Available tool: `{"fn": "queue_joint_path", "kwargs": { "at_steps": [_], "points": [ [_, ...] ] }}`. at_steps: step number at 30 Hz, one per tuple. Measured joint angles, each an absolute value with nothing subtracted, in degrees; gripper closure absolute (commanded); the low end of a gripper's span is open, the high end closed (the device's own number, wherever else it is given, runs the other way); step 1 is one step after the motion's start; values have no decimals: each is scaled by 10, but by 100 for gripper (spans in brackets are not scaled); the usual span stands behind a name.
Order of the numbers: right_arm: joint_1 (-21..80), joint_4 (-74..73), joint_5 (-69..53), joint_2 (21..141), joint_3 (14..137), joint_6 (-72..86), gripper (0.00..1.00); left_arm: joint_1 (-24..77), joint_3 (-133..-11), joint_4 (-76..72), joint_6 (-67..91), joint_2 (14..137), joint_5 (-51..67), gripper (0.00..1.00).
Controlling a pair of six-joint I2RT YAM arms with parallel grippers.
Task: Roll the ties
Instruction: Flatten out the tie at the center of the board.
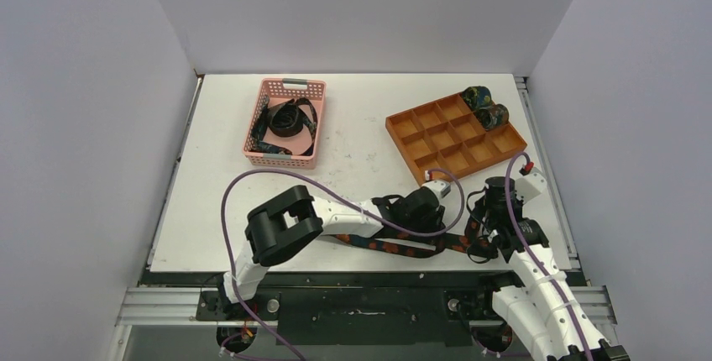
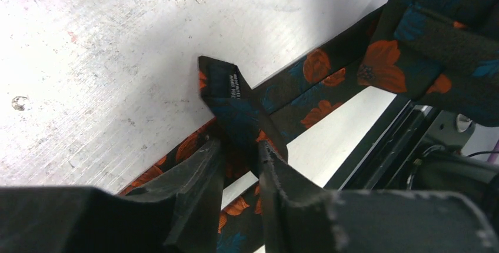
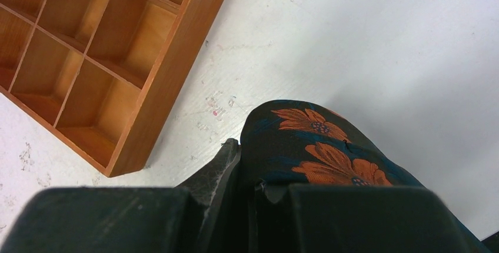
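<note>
Two rolled ties (image 1: 483, 102) in tray (image 1: 458, 158), upper right; loose ties (image 1: 285, 119) in basket (image 1: 281, 159). Left gripper (image 2: 235, 153) and right gripper (image 3: 247, 167) each clamped on floral tie (image 1: 403, 248), not yet rolled.

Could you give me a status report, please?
Left gripper shut on flowered tie, narrow tip. Right gripper shut on its wide end. Tray nearby, apart.
</note>
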State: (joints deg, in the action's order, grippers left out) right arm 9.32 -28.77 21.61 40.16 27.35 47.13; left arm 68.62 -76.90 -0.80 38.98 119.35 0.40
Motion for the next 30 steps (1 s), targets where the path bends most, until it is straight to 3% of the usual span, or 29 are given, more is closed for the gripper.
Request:
{"fn": "queue_joint_path", "kwargs": {
  "at_steps": [3, 4, 9, 14, 21, 30],
  "points": [
    [93, -288, 213, 401, 274, 472, 95, 691, -769, -8, 382, 1197, -2, 99],
    [93, -288, 212, 401, 274, 472, 95, 692, -768, -10, 379, 1197, -5, 100],
    [93, -287, 194, 401, 274, 475, 95, 701, -720, -64, 359, 1179, -29, 100],
    [93, -262, 128, 406, 274, 486, 95, 711, -565, -154, 304, 1082, -75, 100],
    [107, -188, 56, 403, 263, 539, 95, 772, -448, -284, 165, 995, -222, 100],
    [309, -60, 143, 427, 185, 633, 95, 805, -416, -325, 63, 966, -407, 100]
  ]
}}
